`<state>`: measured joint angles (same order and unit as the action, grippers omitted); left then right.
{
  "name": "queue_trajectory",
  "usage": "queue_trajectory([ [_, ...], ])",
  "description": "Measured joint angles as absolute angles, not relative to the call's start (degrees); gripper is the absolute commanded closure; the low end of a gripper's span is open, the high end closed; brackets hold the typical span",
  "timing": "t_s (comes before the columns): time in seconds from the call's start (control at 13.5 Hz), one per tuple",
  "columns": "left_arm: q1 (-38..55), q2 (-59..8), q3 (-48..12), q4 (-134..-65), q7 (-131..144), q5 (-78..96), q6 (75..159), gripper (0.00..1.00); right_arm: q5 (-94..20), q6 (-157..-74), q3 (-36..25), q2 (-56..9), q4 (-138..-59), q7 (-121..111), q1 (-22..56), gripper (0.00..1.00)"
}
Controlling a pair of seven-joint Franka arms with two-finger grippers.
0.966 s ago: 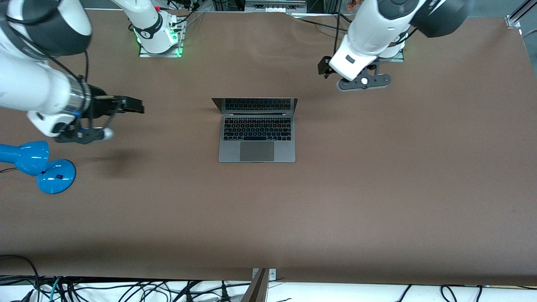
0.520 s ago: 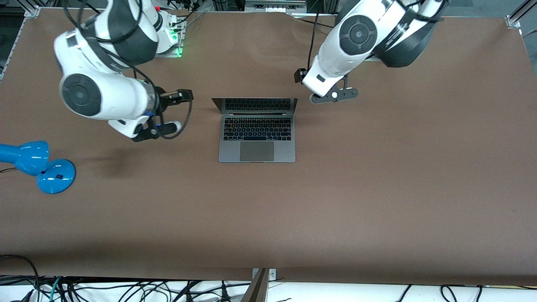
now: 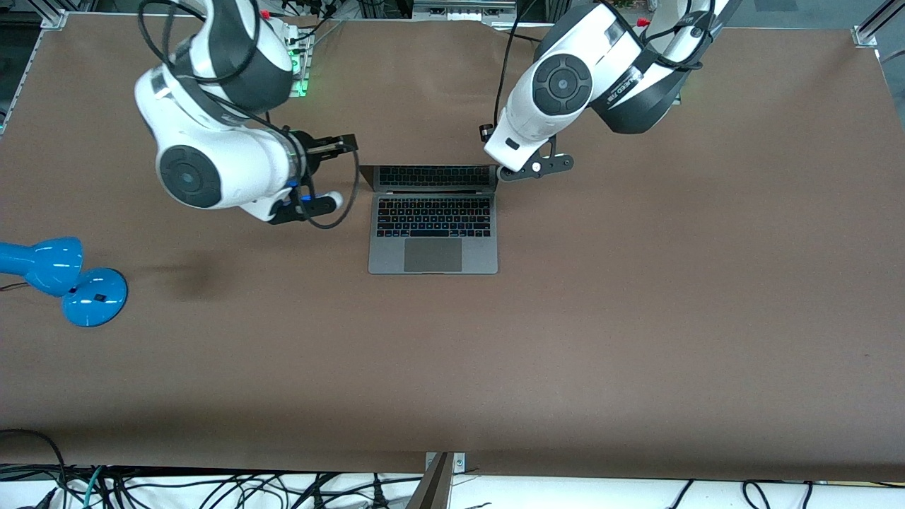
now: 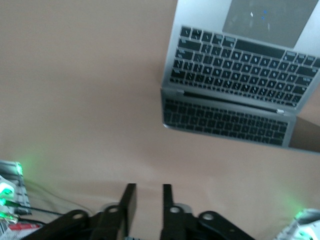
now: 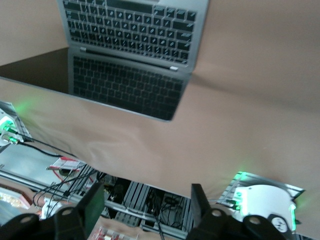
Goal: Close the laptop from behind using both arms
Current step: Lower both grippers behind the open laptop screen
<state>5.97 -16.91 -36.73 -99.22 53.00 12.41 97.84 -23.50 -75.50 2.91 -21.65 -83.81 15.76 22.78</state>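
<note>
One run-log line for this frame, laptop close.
laptop: open, lid up | left gripper: fingers narrow, by lid corner | right gripper: fingers apart, by other corner | contact: none

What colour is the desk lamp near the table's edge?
Bright blue desk lamp, clearest in the front view.

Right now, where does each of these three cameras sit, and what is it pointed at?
Front view: high across the table, facing both arms; shows the left gripper and right gripper flanking the open laptop, plus a blue desk lamp.
Left wrist view: rides the left arm; its narrowly parted fingers show.
Right wrist view: rides the right arm; its wide-apart fingers show.
All share the laptop.
</note>
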Motion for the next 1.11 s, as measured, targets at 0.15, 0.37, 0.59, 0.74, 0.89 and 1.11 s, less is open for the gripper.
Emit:
queue_trajectory([
  [0.15, 5.9, -17.8, -36.7, -99.2, 53.0, 14.3, 97.9, 1.0, -25.5, -75.5, 2.9, -23.1, -83.8, 21.2, 25.4, 0.82],
  [0.37, 5.8, -19.5, -36.6, -99.2, 53.0, 14.6, 98.1, 1.0, -26.2, -75.0, 2.9, -24.6, -83.9, 24.6, 27.8, 0.96],
  [0.59, 5.8, -21.4, -36.6, -99.2, 53.0, 14.6, 99.7, 1.0, -26.3, -72.3, 2.8, -26.3, -84.2, 24.6, 27.9, 0.96],
  [0.74, 5.9, -22.6, -36.6, -99.2, 53.0, 14.6, 101.4, 1.0, -26.4, -71.7, 2.8, -27.6, -84.5, 24.6, 28.0, 0.97],
  [0.89, 6.0, -23.6, -36.6, -99.2, 53.1, 14.6, 102.0, 1.0, -26.5, -71.7, 2.8, -28.9, -85.1, 24.6, 28.7, 0.98],
  [1.11, 6.0, -24.7, -36.6, -99.1, 53.2, 14.6, 103.1, 1.0, -26.4, -72.8, 2.8, -30.8, -85.4, 24.7, 29.4, 0.98],
])
